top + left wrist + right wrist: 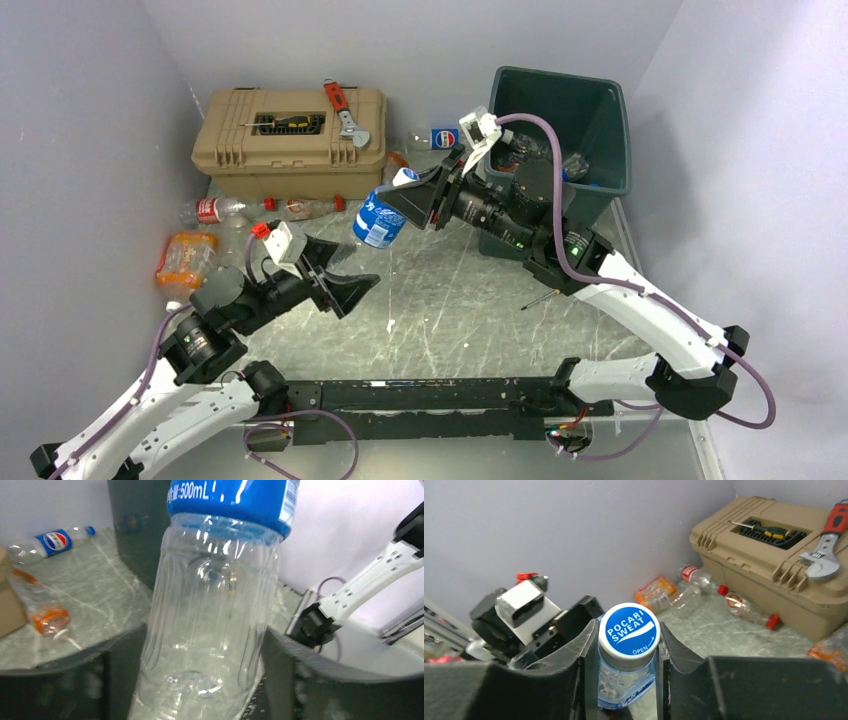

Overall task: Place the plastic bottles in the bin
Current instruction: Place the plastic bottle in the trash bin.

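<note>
A clear plastic bottle [378, 222] with a blue label and a blue-and-white cap hangs in the air between both arms. My right gripper [405, 195] is shut on its cap end; in the right wrist view the two fingers press the cap [629, 630] from both sides. My left gripper [345, 275] is open near the clear lower body [210, 605], not holding it. The dark green-grey bin [600, 110] stands at the back right, behind the right arm, with bottles [575, 165] inside.
More bottles lie on the table: a red-labelled one [210, 210], a crushed orange one [185, 255] and a Pepsi one [445, 138]. The tan toolbox [290, 140] at the back left carries a red wrench [345, 110] and a screwdriver [285, 122]. Walls close in on three sides.
</note>
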You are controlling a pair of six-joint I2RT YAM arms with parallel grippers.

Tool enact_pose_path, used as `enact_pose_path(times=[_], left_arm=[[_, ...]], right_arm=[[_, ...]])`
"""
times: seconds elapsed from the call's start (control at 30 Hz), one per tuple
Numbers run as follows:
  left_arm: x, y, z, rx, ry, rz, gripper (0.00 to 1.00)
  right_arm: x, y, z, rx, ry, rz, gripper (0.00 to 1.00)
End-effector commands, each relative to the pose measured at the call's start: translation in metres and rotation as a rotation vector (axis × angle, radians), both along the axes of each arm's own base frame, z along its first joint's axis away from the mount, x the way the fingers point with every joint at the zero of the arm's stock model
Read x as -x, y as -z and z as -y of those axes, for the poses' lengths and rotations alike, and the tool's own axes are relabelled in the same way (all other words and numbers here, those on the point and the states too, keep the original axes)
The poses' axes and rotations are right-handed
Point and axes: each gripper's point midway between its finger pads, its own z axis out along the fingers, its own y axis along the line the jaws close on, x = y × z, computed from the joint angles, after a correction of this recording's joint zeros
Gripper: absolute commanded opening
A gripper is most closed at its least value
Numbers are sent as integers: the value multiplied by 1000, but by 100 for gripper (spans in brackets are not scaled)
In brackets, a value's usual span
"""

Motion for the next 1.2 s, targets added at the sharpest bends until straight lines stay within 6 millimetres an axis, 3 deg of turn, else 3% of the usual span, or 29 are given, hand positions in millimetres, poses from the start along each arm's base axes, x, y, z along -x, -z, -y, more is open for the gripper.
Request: enact_pose_path(times=[0.0, 0.1, 0.2, 0.3, 0.4, 0.47, 0.57, 0.63, 0.87, 1.1, 1.17], left_arm=[[-1, -14, -7, 42, -40, -9, 98], [-9, -15, -23, 55, -137, -44, 99], [-15, -10, -44, 63, -247, -62, 99], [-20, -4, -61, 84, -332, -66, 100], [-21, 5, -71, 93, -380, -66, 100], [-24, 12, -77, 90, -409, -72, 99], [-30, 24, -85, 68, -470, -97, 99], [-33, 29, -89, 51, -507, -121, 99], [-38, 57, -82, -60, -518, -231, 99], [-45, 76, -82, -132, -568, -314, 99], [-45, 77, -81, -139, -565, -317, 100]], right_arm=[[12, -50, 25, -113, 33, 65, 0], [7, -80, 66, -124, 182, 131, 0], [0, -117, 126, -163, 407, 209, 0], [-12, -139, 186, -208, 675, 271, 0], [-28, -144, 240, -179, 984, 312, 0], [-38, -137, 268, -86, 1197, 319, 0], [-55, -129, 284, 29, 1375, 331, 0], [-79, -117, 287, 80, 1427, 299, 0], [-171, -29, 307, 230, 1371, 34, 0], [-235, 70, 320, 353, 1306, -217, 0], [-243, 86, 320, 361, 1279, -253, 0]])
